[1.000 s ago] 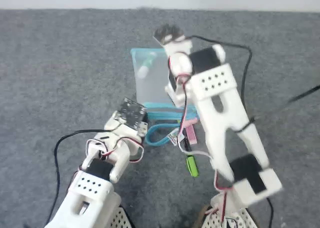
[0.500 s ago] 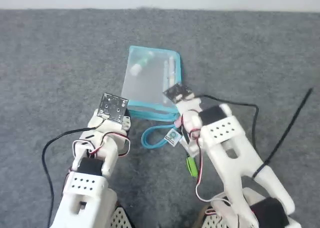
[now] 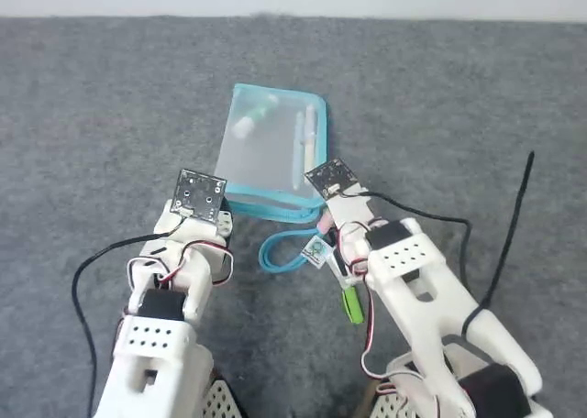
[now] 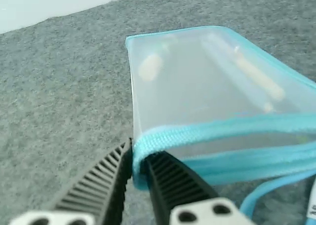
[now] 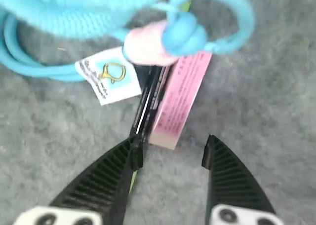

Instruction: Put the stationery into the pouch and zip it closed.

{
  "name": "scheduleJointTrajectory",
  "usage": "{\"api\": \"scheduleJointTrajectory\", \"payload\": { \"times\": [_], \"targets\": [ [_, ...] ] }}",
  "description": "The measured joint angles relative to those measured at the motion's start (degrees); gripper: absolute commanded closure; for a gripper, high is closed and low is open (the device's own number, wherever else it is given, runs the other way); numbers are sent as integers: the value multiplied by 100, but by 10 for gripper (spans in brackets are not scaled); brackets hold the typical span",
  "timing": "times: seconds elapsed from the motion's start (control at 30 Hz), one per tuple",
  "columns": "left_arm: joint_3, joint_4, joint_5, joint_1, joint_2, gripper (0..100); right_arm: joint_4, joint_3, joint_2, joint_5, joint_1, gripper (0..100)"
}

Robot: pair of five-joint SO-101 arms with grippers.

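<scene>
The translucent pouch (image 3: pixel 271 152) with blue trim lies flat, several pens visible inside it. My left gripper (image 4: pixel 136 156) is shut on the near left corner of its zip edge (image 4: pixel 163 138); from above, the left gripper (image 3: pixel 218 218) sits at that corner. A pink zip pull (image 5: pixel 148 45) and blue strap loop (image 3: pixel 284 253) hang off the near edge. My right gripper (image 5: pixel 170 146) is open just above the near end of a pink eraser (image 5: pixel 180 106) and a black pen (image 5: pixel 148 106), touching neither. A green marker (image 3: pixel 352 304) lies beside the right arm.
A small white tag (image 5: pixel 106 77) is tied to the blue strap. Grey carpet (image 3: pixel 477 115) covers the table on all sides of the pouch. Black cables trail from both arms near the front edge.
My right arm has pulled back from over the pouch to its near edge, uncovering it. The pouch has swung a little, with the left gripper shifting left along with its corner.
</scene>
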Motion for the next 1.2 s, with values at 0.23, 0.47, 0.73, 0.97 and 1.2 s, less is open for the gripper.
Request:
{"api": "scheduleJointTrajectory", "payload": {
  "times": [0.23, 0.47, 0.73, 0.97, 1.2],
  "targets": [
    [0, 0, 0, 0, 0, 989, -404, 88, 0, -62, 0, 808],
    [0, 0, 0, 0, 0, 989, -1116, 598, -18, -70, 35, 809],
    [0, 0, 0, 0, 0, 989, -1222, 642, -9, -70, 18, 809],
    [0, 0, 0, 0, 0, 989, -1222, 642, -9, -70, 9, 894],
    [0, 0, 0, 0, 0, 989, -1222, 642, -9, -70, 62, 957]
  ]
}}
